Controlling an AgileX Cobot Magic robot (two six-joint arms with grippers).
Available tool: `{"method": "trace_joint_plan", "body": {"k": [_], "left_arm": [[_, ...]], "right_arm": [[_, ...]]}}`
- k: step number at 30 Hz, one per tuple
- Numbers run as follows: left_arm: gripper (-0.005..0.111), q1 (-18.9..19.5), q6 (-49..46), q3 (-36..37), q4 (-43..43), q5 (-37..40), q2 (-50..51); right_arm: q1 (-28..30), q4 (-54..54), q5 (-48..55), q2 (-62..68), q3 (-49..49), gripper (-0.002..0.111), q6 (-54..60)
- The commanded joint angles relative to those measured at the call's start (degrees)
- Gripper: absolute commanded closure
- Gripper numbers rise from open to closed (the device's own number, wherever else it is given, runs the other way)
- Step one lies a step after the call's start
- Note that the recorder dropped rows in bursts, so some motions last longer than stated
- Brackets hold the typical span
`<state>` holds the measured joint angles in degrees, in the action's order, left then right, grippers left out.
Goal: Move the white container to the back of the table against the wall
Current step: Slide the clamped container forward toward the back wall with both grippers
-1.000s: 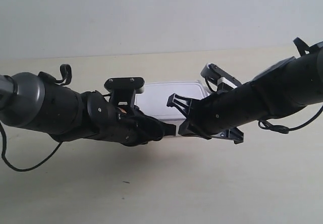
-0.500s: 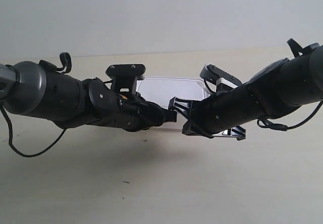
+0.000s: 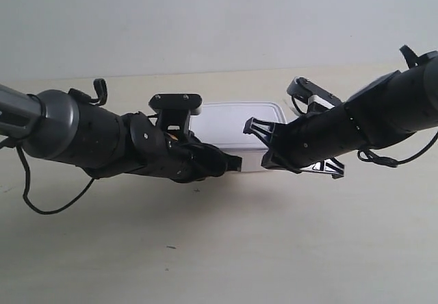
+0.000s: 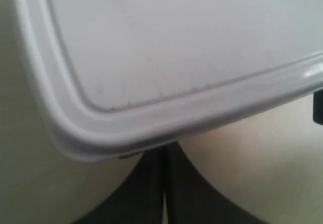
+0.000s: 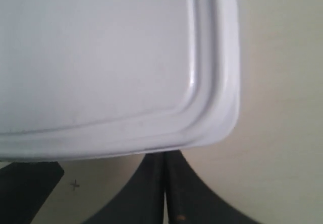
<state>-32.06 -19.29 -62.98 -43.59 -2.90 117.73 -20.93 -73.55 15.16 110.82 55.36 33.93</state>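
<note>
Where the table (image 3: 219, 249) spreads across the exterior view, the arm at the exterior view's left (image 3: 116, 143) and the arm at the exterior view's right (image 3: 356, 122) stretch in low and nearly level. They meet at the near side of the white container (image 3: 233, 120), which sits toward the back, a strip of tabletop between it and the wall (image 3: 205, 23).

In the left wrist view, the left gripper (image 4: 164, 153) has its fingers pressed together, tips tucked under the lid's rim near a corner.

In the right wrist view, the right gripper (image 5: 164, 158) is likewise closed, tips under the rim by another corner.
</note>
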Motion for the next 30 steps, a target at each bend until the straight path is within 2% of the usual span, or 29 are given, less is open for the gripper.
{"method": "trace_joint_plan", "body": {"k": [1, 21, 30], "left_arm": [[0.107, 0.65, -0.28, -1.7, -0.01, -0.42, 1.29], [0.107, 4.1, -1.92, -9.73, -0.01, 1.4, 6.73], [0.107, 4.24, -2.98, -14.68, -0.01, 1.91, 9.91]], "right_arm": [[1.22, 0.47, 0.75, 0.82, 1.67, 0.108, 0.48], [2.68, 0.47, 3.68, 8.74, 12.33, 0.108, 0.32], [4.26, 0.47, 5.58, 12.8, 18.55, 0.108, -0.86]]}}
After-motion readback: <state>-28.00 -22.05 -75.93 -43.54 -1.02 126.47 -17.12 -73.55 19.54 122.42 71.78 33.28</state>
